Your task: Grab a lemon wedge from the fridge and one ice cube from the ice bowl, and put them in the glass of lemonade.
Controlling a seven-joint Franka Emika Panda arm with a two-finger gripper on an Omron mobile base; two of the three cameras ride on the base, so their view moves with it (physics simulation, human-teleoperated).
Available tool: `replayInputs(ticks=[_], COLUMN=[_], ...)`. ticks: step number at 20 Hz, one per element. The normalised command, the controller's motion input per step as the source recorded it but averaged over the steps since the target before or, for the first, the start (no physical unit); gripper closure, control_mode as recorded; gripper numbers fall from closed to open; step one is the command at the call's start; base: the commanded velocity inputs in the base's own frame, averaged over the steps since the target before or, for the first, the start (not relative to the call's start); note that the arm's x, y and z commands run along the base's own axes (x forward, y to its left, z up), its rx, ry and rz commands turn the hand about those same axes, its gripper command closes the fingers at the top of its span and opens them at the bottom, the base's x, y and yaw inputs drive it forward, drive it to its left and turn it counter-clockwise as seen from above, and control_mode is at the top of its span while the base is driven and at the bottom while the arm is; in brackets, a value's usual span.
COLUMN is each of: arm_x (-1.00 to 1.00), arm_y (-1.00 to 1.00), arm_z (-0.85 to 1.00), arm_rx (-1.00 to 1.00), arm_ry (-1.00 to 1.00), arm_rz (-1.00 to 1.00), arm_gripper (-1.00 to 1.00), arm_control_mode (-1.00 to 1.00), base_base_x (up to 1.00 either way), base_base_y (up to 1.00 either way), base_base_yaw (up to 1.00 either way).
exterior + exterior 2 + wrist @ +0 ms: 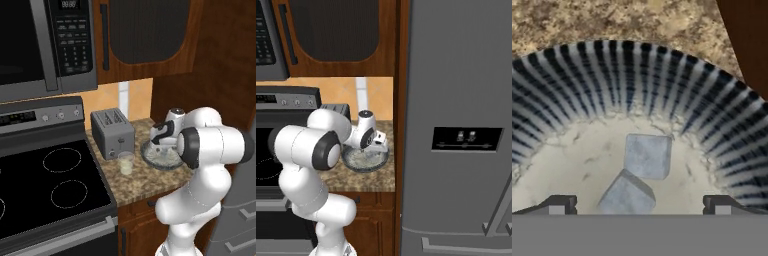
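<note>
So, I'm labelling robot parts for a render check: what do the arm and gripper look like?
The arm is glossy white, built of rounded bulbous links with dark bands at the joints. The gripper has a white hand and two small dark grey, blocky finger tips.

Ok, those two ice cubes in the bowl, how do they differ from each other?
In the hand view, the upper ice cube lies flat, showing one square face; the lower ice cube is tipped, showing an edge and two faces. The upper one sits toward the ice bowl's middle; the lower one sits nearer the fingers. Both are pale grey, similar in size, and appear to touch.
</note>
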Motion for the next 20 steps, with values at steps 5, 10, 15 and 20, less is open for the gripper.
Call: replayInputs(ticks=[5,10,15,20], arm_x=[0.02,-0.17,-0.12,0.01], arm_y=[0.01,0.04,0.21,0.01], arm_z=[-0.21,-0.36,-0.02,0.00], arm_rx=[0.00,0.01,0.00,0.00], arm_ry=[0.02,0.01,0.00,0.00], arm_rz=[0.00,0.00,0.00,0.00], arm_gripper=[-1.00,-1.00,-1.00,-1.00], arm_control_mode=[-1.00,-1.00,-1.00,-1.00], base_base_x=[0.00,0.00,0.00,0.00], base_base_y=[0.00,0.00,0.00,0.00], base_base_yaw=[0.00,0.00,0.00,0.00])
